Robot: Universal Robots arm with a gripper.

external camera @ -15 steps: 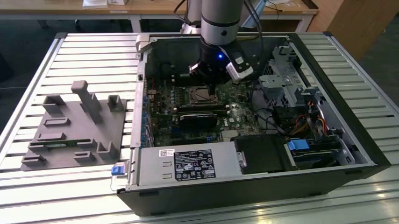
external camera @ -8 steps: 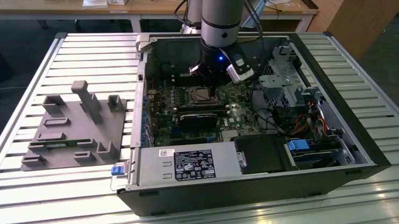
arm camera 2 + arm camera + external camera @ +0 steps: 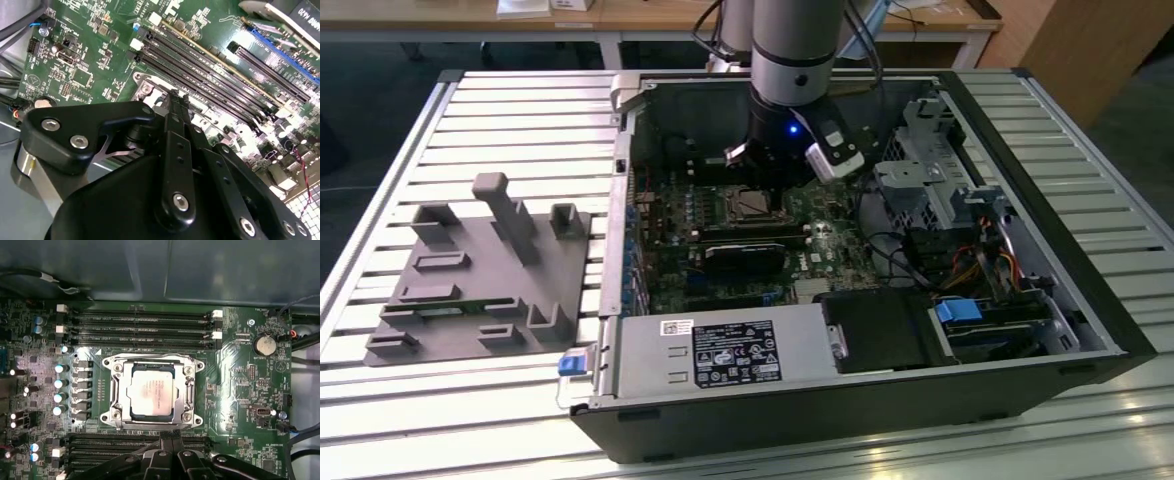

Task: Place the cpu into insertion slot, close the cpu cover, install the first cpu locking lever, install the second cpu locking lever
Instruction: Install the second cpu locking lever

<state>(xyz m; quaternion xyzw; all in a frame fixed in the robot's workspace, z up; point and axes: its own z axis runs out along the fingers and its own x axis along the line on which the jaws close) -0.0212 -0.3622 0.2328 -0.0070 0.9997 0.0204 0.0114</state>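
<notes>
A slatted metal table [image 3: 440,130] carries an open computer case [image 3: 1067,310] lying on its side, with a grey plastic fixture [image 3: 467,290] right beside it toward the exterior view's left. Inside the case lies the green motherboard [image 3: 240,375], with a silver-grey power supply box [image 3: 720,355] along the case's near edge. The robot arm [image 3: 790,50] reaches down into the case, above the board.

In the first wrist view the cpu [image 3: 151,392] sits flat in its socket near the middle of the board, its dull metal top facing up. The cpu cover [image 3: 189,385] lies down around it, its silvery frame bordering the chip on all sides. Rows of long dark memory slots [image 3: 140,325] run on both sides of the socket.

The gripper [image 3: 170,436] hangs just beside the socket, over the nearer memory slots. Its black fingers [image 3: 175,107] are pressed together, with nothing between them.
</notes>
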